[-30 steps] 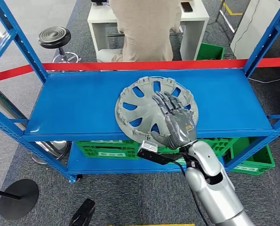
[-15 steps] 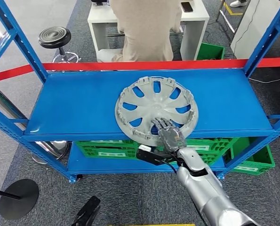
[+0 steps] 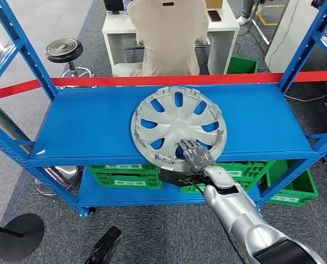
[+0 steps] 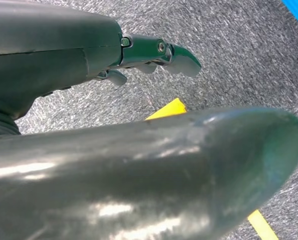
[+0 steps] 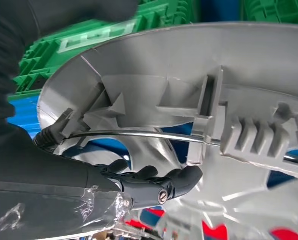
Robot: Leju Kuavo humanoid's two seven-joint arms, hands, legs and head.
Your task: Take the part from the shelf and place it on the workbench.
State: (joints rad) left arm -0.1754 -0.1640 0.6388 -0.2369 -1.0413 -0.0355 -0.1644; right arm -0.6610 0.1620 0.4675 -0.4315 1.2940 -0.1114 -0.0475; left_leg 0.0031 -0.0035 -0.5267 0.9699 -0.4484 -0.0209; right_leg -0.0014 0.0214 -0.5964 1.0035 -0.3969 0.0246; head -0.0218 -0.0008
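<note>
A grey hubcap (image 3: 178,124) lies on the blue shelf (image 3: 91,121), and its near rim juts over the shelf's front edge. My right hand (image 3: 194,157) is open around that near rim, fingers laid over the top. In the right wrist view the ribbed inner side of the hubcap (image 5: 215,65) with its clips and wire ring sits between the dark fingers (image 5: 147,182) and the thumb. My left hand (image 3: 105,246) hangs low by the floor, holding nothing. In the left wrist view its fingers (image 4: 155,52) are stretched out over grey carpet.
Green crates (image 3: 124,175) fill the lower shelf under the hubcap. Blue uprights frame both sides. A red tape (image 3: 111,81) runs behind the shelf, with a seated person (image 3: 170,38) at a white desk beyond. A black stool (image 3: 64,49) and a round floor base (image 3: 18,234) stand left.
My right hand dropped from lying flat above the hubcap's middle to its near rim. The camera tilted a little, shifting the whole picture.
</note>
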